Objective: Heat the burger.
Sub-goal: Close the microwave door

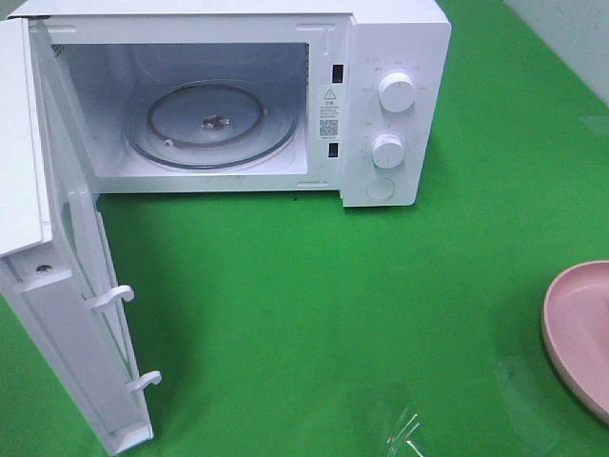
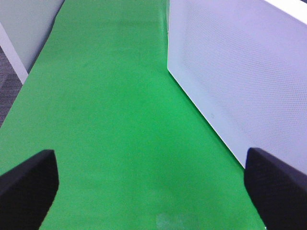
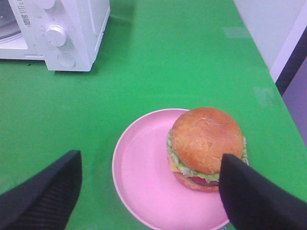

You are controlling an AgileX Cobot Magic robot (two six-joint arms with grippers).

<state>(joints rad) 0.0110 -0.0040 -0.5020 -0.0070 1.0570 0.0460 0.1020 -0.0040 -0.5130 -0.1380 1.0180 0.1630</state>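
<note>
The burger (image 3: 206,143), with a golden-brown bun, green lettuce and yellow cheese, sits on the right part of a shallow pink plate (image 3: 144,182) in the right wrist view. My right gripper (image 3: 148,191) is open, its fingers (image 3: 43,196) spread wide above the plate, not touching the burger. In the exterior high view only the plate's edge (image 1: 576,328) shows at the right; the burger is out of frame there. The white microwave (image 1: 381,95) stands at the back with its door (image 1: 67,314) swung open and the glass turntable (image 1: 209,124) bare. My left gripper (image 2: 151,191) is open over green cloth, beside the door.
The green tablecloth (image 1: 333,305) covers the table. The microwave's two knobs (image 1: 397,92) are on its right panel. The open door (image 2: 240,72) juts forward on the left. The table's right edge (image 3: 268,72) runs close to the plate.
</note>
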